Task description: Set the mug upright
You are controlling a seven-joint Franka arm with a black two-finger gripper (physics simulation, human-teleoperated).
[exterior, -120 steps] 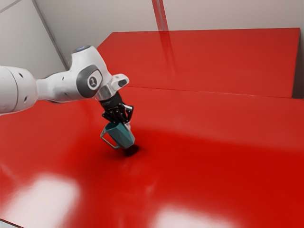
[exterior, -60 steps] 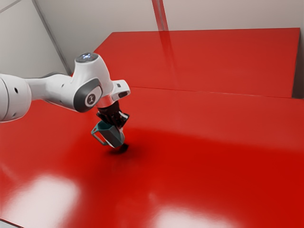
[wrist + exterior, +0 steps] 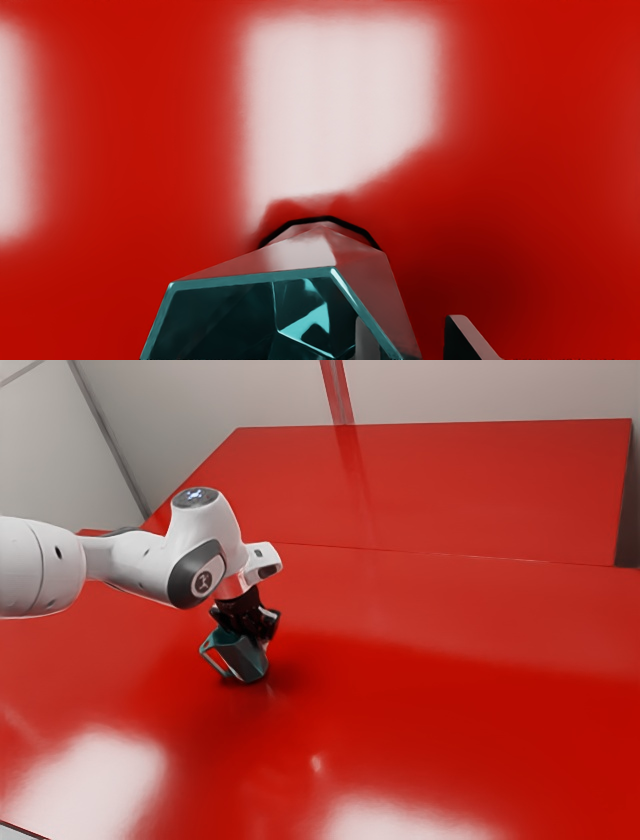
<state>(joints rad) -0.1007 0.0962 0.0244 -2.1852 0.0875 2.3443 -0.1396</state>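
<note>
"Mug (image 3: pixel 242 658) and gripper (image 3: pixel 252 638) have shifted toward the exterior view's right and lower since the frame before, haven't they?"

"Yes, and I've turned the mug nearer upright. It leans a little, its open top toward the exterior view's left."

"Where's the handle (image 3: pixel 208 654)?"

"Out on the exterior view's left side. My gripper is at the mug's top, and the bottom is down by the red table (image 3: pixel 400 710). Whether it touches, I can't tell."

"And from your wrist?"

"I look into the mug's dark teal inside, past a paler rim (image 3: pixel 250 277). One finger (image 3: pixel 367 340) is inside it and my other finger (image 3: pixel 472 340) is outside."

"Wide or narrow?"

"Narrow, holding the mug by its side wall."

"What's past it?"

"A black curved edge (image 3: pixel 320 218) round the mug's far end, then a big pale patch of light (image 3: pixel 340 100) on the red table."
</note>
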